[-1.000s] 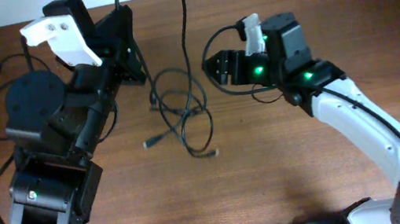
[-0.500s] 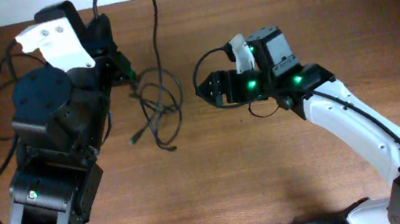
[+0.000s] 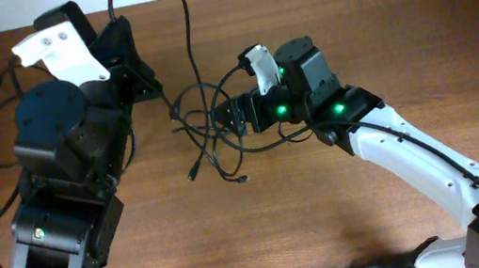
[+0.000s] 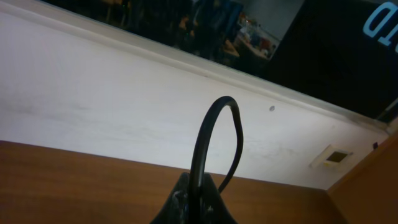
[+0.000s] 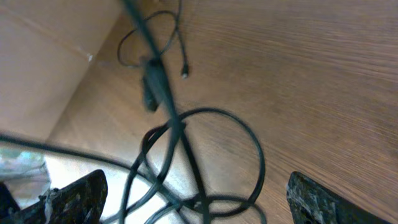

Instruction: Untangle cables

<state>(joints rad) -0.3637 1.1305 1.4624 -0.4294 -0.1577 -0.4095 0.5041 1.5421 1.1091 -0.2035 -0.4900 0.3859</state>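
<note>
Under both arms lies the brown table [image 3: 348,32]. Right in front of the right gripper [image 3: 229,116] sits the messy pile of cables [image 3: 208,143]. Its jaws stand wide apart and hold nothing. The left gripper [image 4: 196,190] is squeezed tight on a long cable [image 3: 189,37] that loops up above it and runs down into the pile. Small plug tips [image 3: 191,174] poke out. I think the job has barely begun, because the loops cross, though one cable already lies alone at the left.
</note>
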